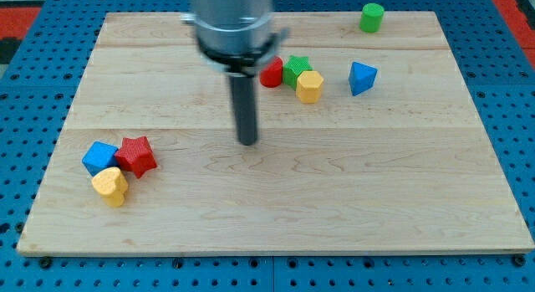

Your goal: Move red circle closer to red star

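Observation:
The red circle lies near the view's top centre, partly hidden behind the arm's body, touching a green star. The red star lies at the view's lower left, touching a blue block and a yellow heart. My tip rests on the board below and a little left of the red circle, well to the right of the red star. It touches no block.
A yellow hexagon sits against the green star. A blue triangle-like block lies to its right. A green cylinder stands at the view's top right. The wooden board ends in a blue pegboard surround.

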